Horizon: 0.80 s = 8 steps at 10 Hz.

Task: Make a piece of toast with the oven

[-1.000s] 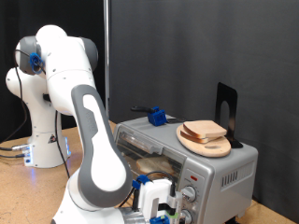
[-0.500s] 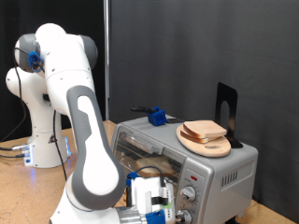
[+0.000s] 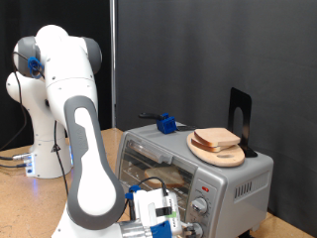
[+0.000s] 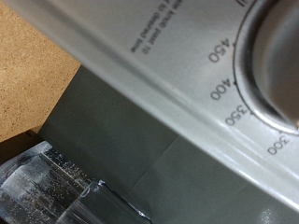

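The silver oven (image 3: 230, 177) stands at the exterior view's lower right, its glass door (image 3: 149, 159) looking shut. A tan shape (image 3: 155, 181) shows behind the glass; I cannot tell if it is the piece of toast. My gripper (image 3: 174, 223) is low in front of the oven, right beside its two round knobs (image 3: 199, 206). The wrist view is pressed close to the control panel (image 4: 140, 84): a temperature knob (image 4: 277, 56) with marks from 300 to 450. Two clear fingers show there, with nothing seen held.
A round wooden board (image 3: 220, 151) with other bread slices (image 3: 216, 137) lies on the oven's top, beside a blue clip (image 3: 166, 124) and a black stand (image 3: 240, 114). The wooden table (image 4: 28, 75) lies under the oven. A black curtain hangs behind.
The arm's forearm has swung towards the exterior view's left and the hand has turned in place beside the knobs. The oven and the board have not moved.
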### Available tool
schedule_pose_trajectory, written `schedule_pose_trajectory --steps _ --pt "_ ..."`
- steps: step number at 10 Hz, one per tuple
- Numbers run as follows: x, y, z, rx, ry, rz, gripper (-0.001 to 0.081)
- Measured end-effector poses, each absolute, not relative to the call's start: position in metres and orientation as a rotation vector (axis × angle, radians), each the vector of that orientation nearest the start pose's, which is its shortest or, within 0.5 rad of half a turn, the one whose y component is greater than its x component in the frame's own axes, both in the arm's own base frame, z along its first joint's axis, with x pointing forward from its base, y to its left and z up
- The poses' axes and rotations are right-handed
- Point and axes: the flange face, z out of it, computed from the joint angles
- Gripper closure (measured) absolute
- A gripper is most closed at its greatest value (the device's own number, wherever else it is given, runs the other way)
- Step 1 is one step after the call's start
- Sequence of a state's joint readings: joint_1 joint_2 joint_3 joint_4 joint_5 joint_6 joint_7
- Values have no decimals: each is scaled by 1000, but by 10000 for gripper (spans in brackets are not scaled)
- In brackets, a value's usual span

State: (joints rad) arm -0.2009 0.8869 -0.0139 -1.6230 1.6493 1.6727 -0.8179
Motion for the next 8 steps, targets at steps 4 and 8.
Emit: schedule_pose_trajectory --steps 4,8 --pt "660 -44 132 -1568 387 -149 710" --pt "662 -54 150 -1547 399 -155 316"
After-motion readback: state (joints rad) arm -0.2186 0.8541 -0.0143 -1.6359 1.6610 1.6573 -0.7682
